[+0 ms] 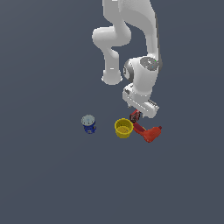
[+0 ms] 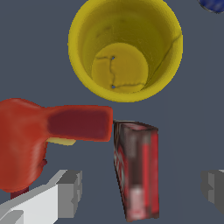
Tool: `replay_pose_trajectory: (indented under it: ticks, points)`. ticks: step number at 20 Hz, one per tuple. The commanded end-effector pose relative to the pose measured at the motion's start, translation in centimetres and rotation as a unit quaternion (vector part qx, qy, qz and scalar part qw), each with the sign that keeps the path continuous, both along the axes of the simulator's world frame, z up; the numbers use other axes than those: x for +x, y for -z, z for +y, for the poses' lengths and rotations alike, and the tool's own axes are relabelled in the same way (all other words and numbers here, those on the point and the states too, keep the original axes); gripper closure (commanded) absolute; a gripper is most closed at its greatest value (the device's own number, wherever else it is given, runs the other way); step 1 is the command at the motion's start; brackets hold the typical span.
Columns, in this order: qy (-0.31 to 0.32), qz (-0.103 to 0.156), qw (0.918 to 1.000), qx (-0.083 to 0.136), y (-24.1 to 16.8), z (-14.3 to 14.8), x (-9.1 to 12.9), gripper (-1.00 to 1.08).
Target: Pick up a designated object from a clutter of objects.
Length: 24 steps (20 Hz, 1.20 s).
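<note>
With its fingers (image 2: pixel 65 192) apart astride the block (image 2: pixel 138 168), which stands just beside the cup (image 2: pixel 87 26) and drill (image 2: pixel 26 140), the gripper (image 2: pixel 140 188) should sink straight, avoiding the drill's snout, then close.

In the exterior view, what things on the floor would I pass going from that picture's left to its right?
Blue can → yellow cup → orange-red drill-shaped object. The small dark red block sits under the gripper, between the cup and the drill, so I leave it unplaced.
</note>
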State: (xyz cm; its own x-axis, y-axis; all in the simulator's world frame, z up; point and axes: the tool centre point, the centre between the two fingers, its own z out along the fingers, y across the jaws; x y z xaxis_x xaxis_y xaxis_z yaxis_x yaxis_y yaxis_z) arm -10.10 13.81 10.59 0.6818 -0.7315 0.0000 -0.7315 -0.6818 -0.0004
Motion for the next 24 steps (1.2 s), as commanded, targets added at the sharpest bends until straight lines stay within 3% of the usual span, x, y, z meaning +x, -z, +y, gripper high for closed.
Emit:
replay_pose_trajectory:
  ticks: [1, 12, 13, 24]
  points:
    - [0.000, 0.000, 1.0000, 0.000, 0.9, 0.0, -0.1, -0.92]
    - [0.001, 0.000, 1.0000, 0.000, 3.8, 0.0, -0.1, -0.92]
    - [0.001, 0.000, 1.0000, 0.000, 3.8, 0.0, -0.1, 1.08]
    - [0.001, 0.000, 1.0000, 0.000, 3.8, 0.0, -0.1, 1.08]
